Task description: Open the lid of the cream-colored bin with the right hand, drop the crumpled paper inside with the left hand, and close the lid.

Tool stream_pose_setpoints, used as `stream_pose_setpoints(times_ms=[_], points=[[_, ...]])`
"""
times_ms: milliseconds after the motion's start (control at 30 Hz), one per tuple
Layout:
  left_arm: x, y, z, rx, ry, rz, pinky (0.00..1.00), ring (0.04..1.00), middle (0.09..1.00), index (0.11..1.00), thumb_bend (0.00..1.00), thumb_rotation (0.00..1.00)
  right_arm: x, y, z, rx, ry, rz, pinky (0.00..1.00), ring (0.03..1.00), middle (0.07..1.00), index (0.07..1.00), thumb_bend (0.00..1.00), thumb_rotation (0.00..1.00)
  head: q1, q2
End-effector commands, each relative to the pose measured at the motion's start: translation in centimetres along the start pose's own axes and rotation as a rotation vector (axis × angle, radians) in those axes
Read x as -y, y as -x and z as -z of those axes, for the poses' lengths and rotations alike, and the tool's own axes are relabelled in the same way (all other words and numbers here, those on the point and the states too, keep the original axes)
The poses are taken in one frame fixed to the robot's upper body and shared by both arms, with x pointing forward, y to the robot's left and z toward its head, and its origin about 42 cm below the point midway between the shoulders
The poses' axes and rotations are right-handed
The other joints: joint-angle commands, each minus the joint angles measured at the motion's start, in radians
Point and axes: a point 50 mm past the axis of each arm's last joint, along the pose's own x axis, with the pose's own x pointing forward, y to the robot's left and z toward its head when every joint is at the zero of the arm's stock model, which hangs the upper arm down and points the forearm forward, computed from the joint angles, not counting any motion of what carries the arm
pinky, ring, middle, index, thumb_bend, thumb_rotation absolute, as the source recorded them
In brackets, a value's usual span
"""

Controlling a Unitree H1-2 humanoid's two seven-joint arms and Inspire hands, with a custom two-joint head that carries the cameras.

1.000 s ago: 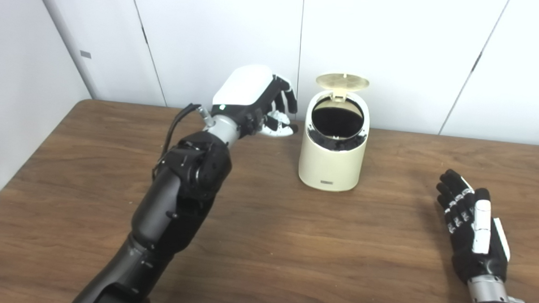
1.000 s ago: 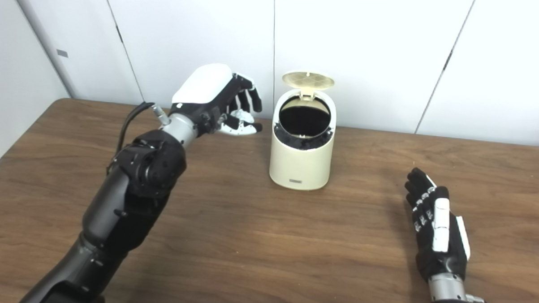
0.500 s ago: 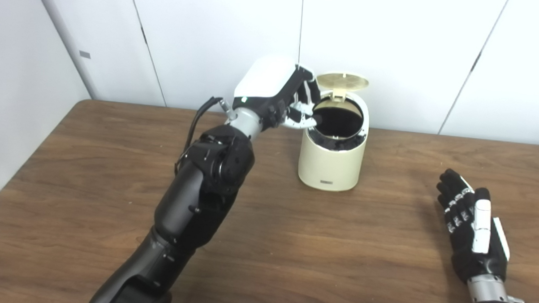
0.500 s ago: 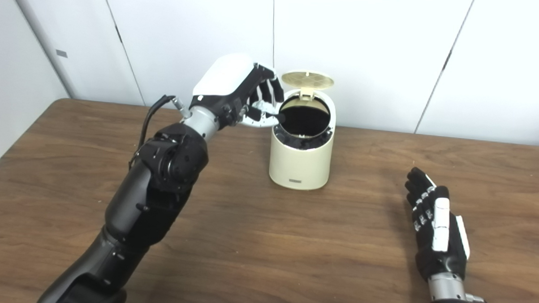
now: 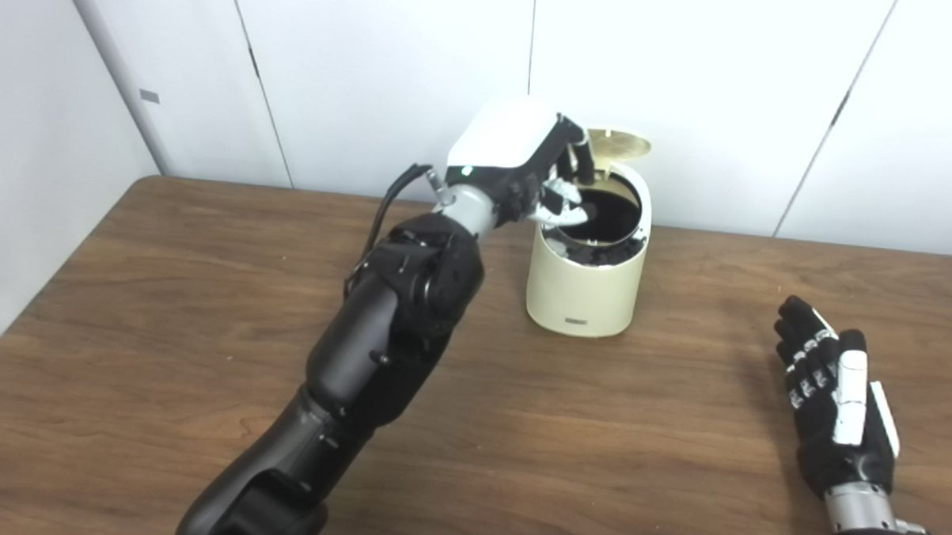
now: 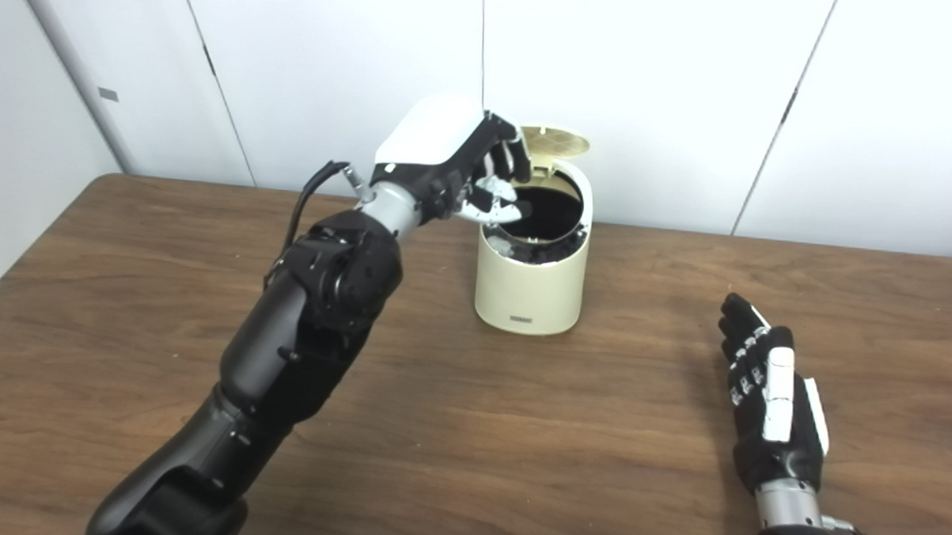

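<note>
two hands: left hand (image 5: 527, 170) over open bin (image 5: 586, 279), grip unclear; right hand (image 5: 835, 411) flat, empty above table (image 5: 165, 328)

No text, brand, number or sign can be read anywhere in either view. The squat cream-colored plastic bin with a flip-up round lid (image 5: 586, 279) carries a small dark rectangular label (image 5: 575, 322) low on its front wall, just above the base; it may hold lettering, but it is too small and blurred to make out.
</note>
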Motion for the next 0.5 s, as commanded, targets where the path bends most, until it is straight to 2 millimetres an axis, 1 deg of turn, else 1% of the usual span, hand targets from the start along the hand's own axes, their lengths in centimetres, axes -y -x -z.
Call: stream_pose_setpoints(times_ms=[0,100,133,200,300,467], points=[[-2.0,-1.0,-1.6,0.063,-0.022,-0.079,0.28,0.414,0.523,0.51,0.47,0.0,-0.3,0.0,0.4,0.015,-0.011,-0.003,0.98,0.931,0.893,0.823,0.51,0.93,0.0,0.002],[-1.5,-1.3,-1.7,0.072,-0.022,-0.085,0.26,0.406,0.518,0.52,0.47,0.0,-0.3,0.1,0.3,0.015,-0.017,0.004,0.98,0.925,0.886,0.817,0.51,0.91,-0.002,0.001],[-1.3,-1.4,-1.7,0.075,-0.022,-0.088,0.26,0.403,0.516,0.52,0.47,0.0,-0.4,0.0,0.3,0.016,-0.013,0.004,0.98,0.927,0.89,0.825,0.5,0.93,-0.002,0.002],[-0.9,-1.6,-1.7,0.077,-0.023,-0.089,0.25,0.392,0.505,0.52,0.46,0.0,-0.4,0.1,0.3,0.018,-0.009,0.003,0.98,0.928,0.893,0.83,0.51,0.93,-0.002,0.001],[-0.4,-2.0,-1.9,0.087,-0.041,-0.075,0.28,0.377,0.474,0.503,0.47,0.0,-0.5,0.0,0.2,0.02,-0.007,0.0,0.98,0.928,0.893,0.834,0.5,0.93,-0.005,0.002],[0.2,-2.4,-2.1,0.087,-0.025,-0.08,0.29,0.391,0.488,0.494,0.47,0.0,-0.6,0.1,0.1,0.014,-0.012,0.0,0.98,0.933,0.897,0.837,0.51,0.94,-0.005,0.003]])
